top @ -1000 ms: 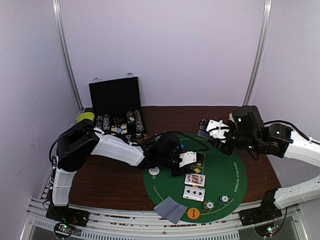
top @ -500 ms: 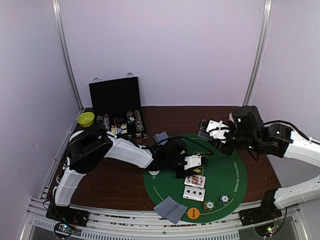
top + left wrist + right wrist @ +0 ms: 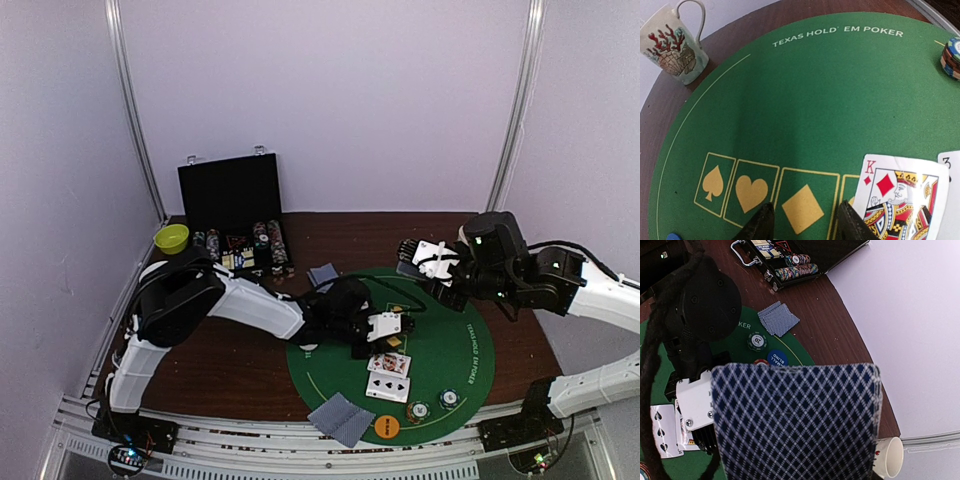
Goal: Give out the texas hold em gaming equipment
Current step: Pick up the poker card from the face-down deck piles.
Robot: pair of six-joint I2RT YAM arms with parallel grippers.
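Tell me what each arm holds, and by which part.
The right gripper holds a deck of blue-backed playing cards by one edge, the exact spot hidden. The left gripper is open, holding nothing.

The green mat point(image 3: 805, 95) reads "TEXAS HOLD' EM POKER". One face-up card point(image 3: 897, 200) shows K and a red diamond; the neighbouring card point(image 3: 951, 170) shows 3.

A deck of blue-checked cards point(image 3: 795, 425) fills the foreground, back showing. Beyond it, a chip point(image 3: 757, 341) and blue disc point(image 3: 777, 357) lie on the green mat point(image 3: 735, 356). Two face-down cards point(image 3: 778, 318) and an open case point(image 3: 790, 260) sit on the table point(image 3: 830, 325).
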